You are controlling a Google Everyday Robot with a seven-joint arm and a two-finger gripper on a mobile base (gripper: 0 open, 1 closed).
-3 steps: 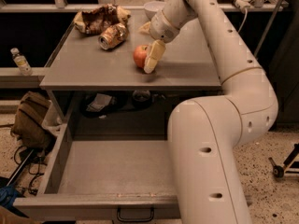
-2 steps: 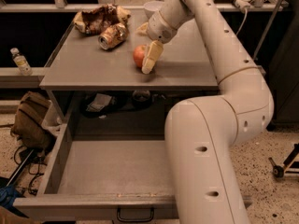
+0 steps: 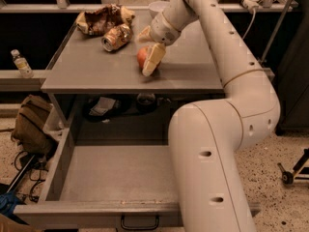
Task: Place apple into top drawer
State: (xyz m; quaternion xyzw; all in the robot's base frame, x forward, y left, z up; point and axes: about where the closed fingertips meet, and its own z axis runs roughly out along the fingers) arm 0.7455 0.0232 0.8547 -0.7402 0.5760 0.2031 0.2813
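The red-orange apple (image 3: 142, 58) sits on the grey table top (image 3: 96, 71), near its middle. My gripper (image 3: 148, 47) reaches down over it from the upper right and is open. One beige finger (image 3: 153, 59) stands against the apple's right front and the other is behind the apple. The top drawer (image 3: 120, 173) is pulled out below the table's front edge. Its flat grey bottom is bare and its dark handle (image 3: 140, 222) is at the lower edge of the view. My white arm covers the drawer's right side.
A crushed drink can (image 3: 117, 36) and a crumpled snack bag (image 3: 104, 18) lie at the table's back left. A white bowl (image 3: 159, 6) stands at the back. A water bottle (image 3: 21, 64) is on a ledge at left, and a brown bag (image 3: 31, 124) is on the floor.
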